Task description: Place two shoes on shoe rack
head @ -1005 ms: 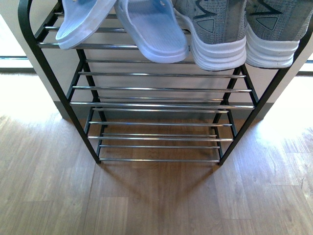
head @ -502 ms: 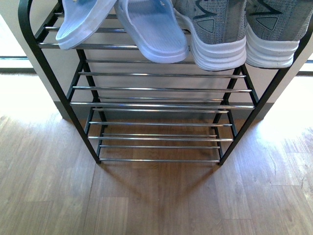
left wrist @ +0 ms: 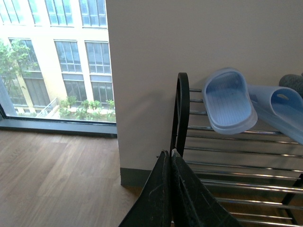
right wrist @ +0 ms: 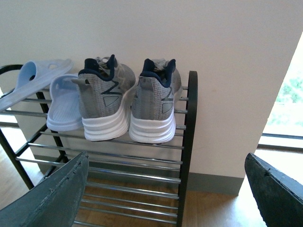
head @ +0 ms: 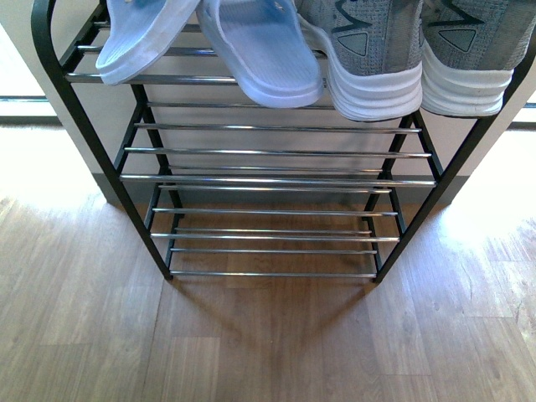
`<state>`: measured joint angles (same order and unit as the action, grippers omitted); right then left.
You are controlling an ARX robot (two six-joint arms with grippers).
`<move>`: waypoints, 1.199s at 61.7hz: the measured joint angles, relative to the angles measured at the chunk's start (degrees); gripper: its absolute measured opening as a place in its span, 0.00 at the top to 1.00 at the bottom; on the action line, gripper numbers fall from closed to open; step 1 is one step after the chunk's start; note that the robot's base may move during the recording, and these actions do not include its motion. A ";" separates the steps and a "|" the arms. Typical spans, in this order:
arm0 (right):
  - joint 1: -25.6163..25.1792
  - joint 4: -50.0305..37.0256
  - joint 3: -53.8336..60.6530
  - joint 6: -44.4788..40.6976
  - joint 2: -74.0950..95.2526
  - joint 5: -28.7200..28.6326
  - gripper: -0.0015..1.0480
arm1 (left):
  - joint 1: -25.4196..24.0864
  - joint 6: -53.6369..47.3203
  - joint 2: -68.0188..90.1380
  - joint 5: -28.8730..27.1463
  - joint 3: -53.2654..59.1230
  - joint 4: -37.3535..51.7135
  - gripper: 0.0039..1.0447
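Two grey knit sneakers (right wrist: 128,106) and two pale blue rubber slides (head: 260,50) sit on the top shelf of the black-framed chrome-bar shoe rack (head: 268,180). The left gripper (left wrist: 170,189) has its fingers pressed together, empty. The right gripper (right wrist: 165,189) is spread wide, holding nothing.

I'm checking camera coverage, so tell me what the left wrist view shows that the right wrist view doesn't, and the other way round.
Only the left wrist view shows the shut left gripper, a window with buildings outside, and one slide's footbed. Only the right wrist view shows the grey sneakers from behind, heels out, and the wide-open right gripper. Both show the pale blue slides on the shoe rack against the white wall.
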<state>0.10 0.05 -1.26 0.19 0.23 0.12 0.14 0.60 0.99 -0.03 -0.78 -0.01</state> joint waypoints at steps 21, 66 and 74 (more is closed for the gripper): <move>0.00 0.00 0.00 0.00 0.00 0.02 0.09 | 0.00 0.02 -0.04 0.02 0.00 0.00 0.50; 0.00 0.00 0.00 0.00 -0.02 -0.13 0.09 | 0.00 -0.11 -0.04 0.04 0.00 -0.02 0.09; 0.00 0.02 0.02 0.00 -0.02 0.00 0.09 | 0.00 -0.13 -0.07 0.04 0.00 0.00 0.09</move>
<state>0.10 0.08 -1.23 0.19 0.21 0.12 0.14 0.47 0.93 0.01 -0.78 -0.01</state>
